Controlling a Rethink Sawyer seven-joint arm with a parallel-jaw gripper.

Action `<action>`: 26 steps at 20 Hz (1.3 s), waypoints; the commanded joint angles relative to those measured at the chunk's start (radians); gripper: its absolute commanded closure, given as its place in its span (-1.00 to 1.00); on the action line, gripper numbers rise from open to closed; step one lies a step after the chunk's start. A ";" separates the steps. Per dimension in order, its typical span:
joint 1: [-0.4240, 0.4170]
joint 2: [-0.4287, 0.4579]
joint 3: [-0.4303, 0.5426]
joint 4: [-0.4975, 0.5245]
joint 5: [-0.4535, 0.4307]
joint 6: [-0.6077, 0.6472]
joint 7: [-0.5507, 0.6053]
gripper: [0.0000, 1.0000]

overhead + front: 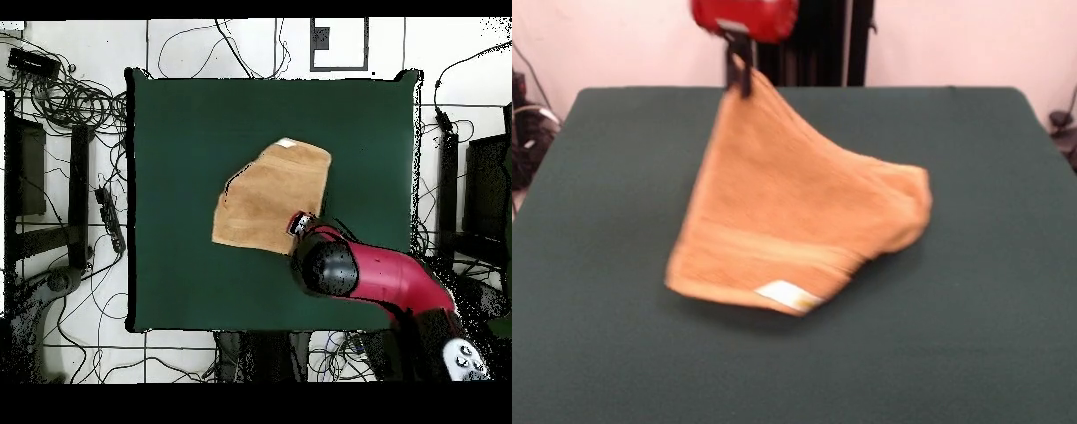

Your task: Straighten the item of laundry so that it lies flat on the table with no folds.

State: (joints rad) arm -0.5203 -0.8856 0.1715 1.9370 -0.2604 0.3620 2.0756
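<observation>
The item of laundry (786, 216) is an orange-tan towel, lifted by one corner so that it hangs like a tent over the green table (989, 291). Its lower edge and a white tag (787, 296) rest near the table's middle, and a folded lobe bulges to the right. My gripper (740, 75) is shut on the raised corner near the far edge. From above, the towel (270, 195) spreads over the table (180, 130), with the gripper (300, 222) at its lower right corner under the red arm.
The red arm (380, 275) reaches in over the table's lower right part in the overhead view. Cables and dark stands (60, 200) lie on the floor around the table, off its edges.
</observation>
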 commanded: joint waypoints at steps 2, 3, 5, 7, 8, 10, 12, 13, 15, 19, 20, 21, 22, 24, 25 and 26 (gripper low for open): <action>-0.162 -0.112 0.123 0.170 0.037 0.109 -0.102 1.00; -0.186 -0.104 0.131 0.165 0.027 0.104 -0.114 1.00; -0.214 -0.094 0.137 0.148 0.008 0.107 -0.126 1.00; -0.232 -0.089 0.135 0.131 -0.012 0.108 -0.130 1.00; -0.232 -0.091 0.134 0.128 -0.016 0.111 -0.124 1.00; -0.240 -0.091 0.145 0.131 -0.018 0.113 -0.119 1.00; -0.231 -0.098 0.140 0.134 -0.018 0.115 -0.099 1.00; -0.225 -0.102 0.136 0.136 -0.014 0.123 -0.089 1.00; -0.186 -0.139 0.098 0.128 -0.019 0.160 -0.064 1.00; -0.072 -0.286 0.006 0.086 -0.009 0.354 -0.024 1.00; -0.051 -0.314 -0.004 0.075 -0.003 0.398 -0.018 1.00; -0.037 -0.337 -0.008 0.067 0.008 0.436 -0.013 1.00; -0.022 -0.357 -0.012 0.061 0.019 0.463 -0.001 1.00; -0.009 -0.377 -0.002 0.049 0.052 0.489 0.015 1.00; -0.003 -0.388 0.002 0.043 0.069 0.502 0.023 1.00; 0.006 -0.389 0.007 0.027 0.078 0.522 0.032 1.00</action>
State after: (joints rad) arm -0.5895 -1.1645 0.1577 1.9726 -0.2483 0.6756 2.0756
